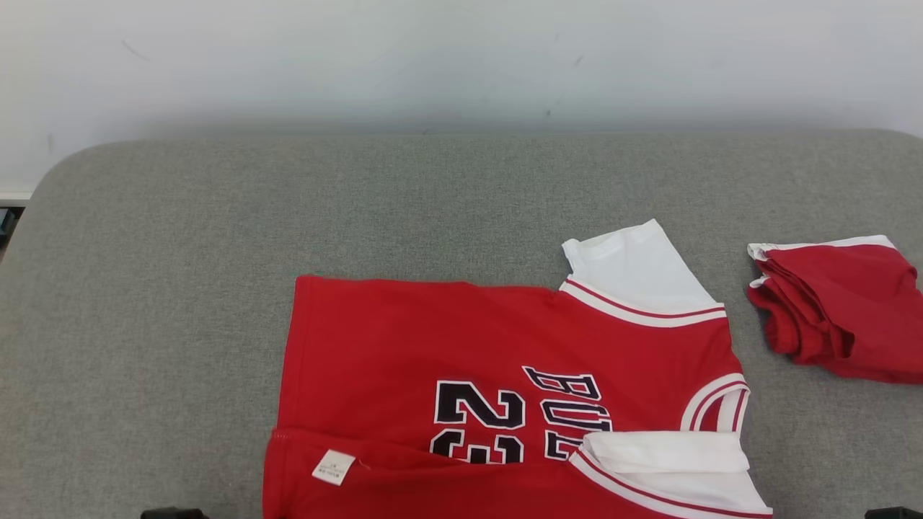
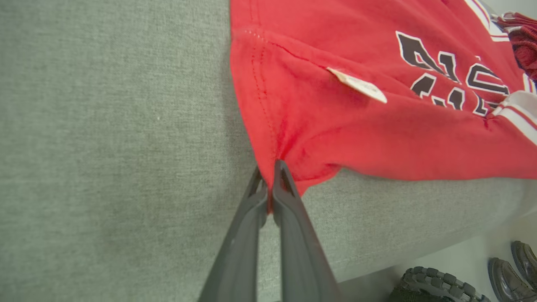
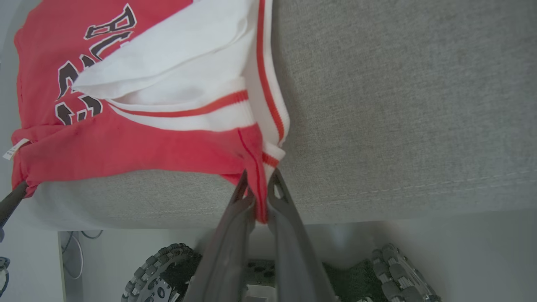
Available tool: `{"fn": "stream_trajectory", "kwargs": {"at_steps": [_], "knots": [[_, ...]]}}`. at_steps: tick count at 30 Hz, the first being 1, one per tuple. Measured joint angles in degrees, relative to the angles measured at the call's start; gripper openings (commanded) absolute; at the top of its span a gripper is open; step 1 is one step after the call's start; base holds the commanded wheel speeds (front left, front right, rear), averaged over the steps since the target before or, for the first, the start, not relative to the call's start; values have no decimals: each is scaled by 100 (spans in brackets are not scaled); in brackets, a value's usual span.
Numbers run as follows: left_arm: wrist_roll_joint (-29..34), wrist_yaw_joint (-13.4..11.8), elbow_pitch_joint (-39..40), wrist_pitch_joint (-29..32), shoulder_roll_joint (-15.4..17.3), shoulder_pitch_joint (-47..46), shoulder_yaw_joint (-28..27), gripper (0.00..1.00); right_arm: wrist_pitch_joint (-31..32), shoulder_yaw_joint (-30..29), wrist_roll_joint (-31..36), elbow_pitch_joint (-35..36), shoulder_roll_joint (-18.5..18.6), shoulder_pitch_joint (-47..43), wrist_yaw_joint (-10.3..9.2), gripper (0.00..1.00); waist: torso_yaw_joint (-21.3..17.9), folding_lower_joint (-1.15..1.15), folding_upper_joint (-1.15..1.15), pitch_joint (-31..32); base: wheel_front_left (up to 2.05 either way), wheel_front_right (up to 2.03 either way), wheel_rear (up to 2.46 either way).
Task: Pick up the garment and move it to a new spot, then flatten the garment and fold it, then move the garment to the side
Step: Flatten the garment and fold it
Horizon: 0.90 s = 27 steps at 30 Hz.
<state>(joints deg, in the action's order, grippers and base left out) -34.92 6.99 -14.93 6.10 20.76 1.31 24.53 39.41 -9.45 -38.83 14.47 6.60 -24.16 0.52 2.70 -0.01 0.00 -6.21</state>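
Observation:
The garment point(image 1: 447, 346) is a red jersey with white sleeves and black lettering, spread on the grey padded table point(image 1: 180, 288) with its near edge folded up over the number. In the left wrist view, my left gripper point(image 2: 268, 174) is shut on the garment's point(image 2: 335, 126) red hem corner, held just above the table. In the right wrist view, my right gripper point(image 3: 258, 184) is shut on the garment's point(image 3: 126, 142) opposite corner by the striped white trim, over the table's front edge. The left gripper's fingers point(image 3: 10, 205) show at the far left of that view.
A second red garment point(image 1: 836, 310), folded, lies at the table's right side. A pale wall point(image 1: 461, 65) runs behind the table. Below the front edge are my base's wheels point(image 3: 147, 281) and a person's shoes point(image 2: 512, 268) on the floor.

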Motion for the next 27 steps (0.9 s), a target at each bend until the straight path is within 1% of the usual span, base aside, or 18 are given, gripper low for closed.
{"fn": "stream_trajectory", "kwargs": {"at_steps": [5, 6, 7, 8, 9, 10, 12, 14, 19, 21, 24, 26, 27], "knots": [[-85, -64, -10, 192, 7, 114, 25, 0, 158, -15, -1, -80, -12, -1, -130, 0, 7, 0, 0, 18, 0, 0, 0], [-120, -101, -9, 219, 12, 119, 21, 0, 182, -19, -1, -91, -13, -1, -160, 7, 8, 0, 0, 23, 0, 0, 0], [-141, -118, -8, 252, 18, 129, 10, 0, 193, -26, -1, -98, -16, 2, -191, 56, 8, 0, 0, 29, 0, 0, 0], [-143, -151, -5, 259, 22, 145, 4, 5, 197, -32, -1, -103, -20, 5, -213, 100, 10, 1, 0, 35, 0, 0, 0], [-143, -152, -4, 302, 34, 163, 1, 36, 201, -41, 0, -114, -20, 12, -254, 100, 12, 0, 0, 41, 0, 0, 0], [-143, -155, -2, 326, 51, 176, 2, 100, 200, -57, 5, -129, -20, 16, -289, 100, 14, 0, 0, 47, 0, 0, 0], [-119, -269, -4, 389, 91, 175, 0, 100, 193, -115, 53, -149, -14, 48, -361, 100, 29, 1, 0, 90, 0, 0, 0], [-82, -342, -3, 430, 152, 176, -21, 100, 177, -115, 159, -144, -12, 118, -389, 100, 43, 0, 0, 120, 0, 0, 0], [-27, -476, 82, 411, 216, 184, -127, 100, -160, -253, 437, -46, 32, 407, -458, 100, 78, 0, 0, 216, 0, 0, 0], [68, -541, 225, 233, 233, 186, -222, 100, -428, -325, 566, 76, 42, 616, -464, 100, 89, 0, 0, 259, 0, 0, 0], [215, -739, 517, -152, 216, 88, -435, 100, -806, -345, 768, 242, 56, 978, -460, 100, 109, 0, 0, 330, 0, 0, 0], [328, -891, 769, -466, 145, -52, -561, 100, -1061, -290, 857, 256, 20, 1155, -456, 100, 125, 0, 0, 381, 0, 0, 0], [328, -891, 769, -466, 145, -52, -561, 100, -1061, -290, 857, 256, 20, 1155, -456, 100, 125, 0, 0, 381, 0, 0, 0]]}}
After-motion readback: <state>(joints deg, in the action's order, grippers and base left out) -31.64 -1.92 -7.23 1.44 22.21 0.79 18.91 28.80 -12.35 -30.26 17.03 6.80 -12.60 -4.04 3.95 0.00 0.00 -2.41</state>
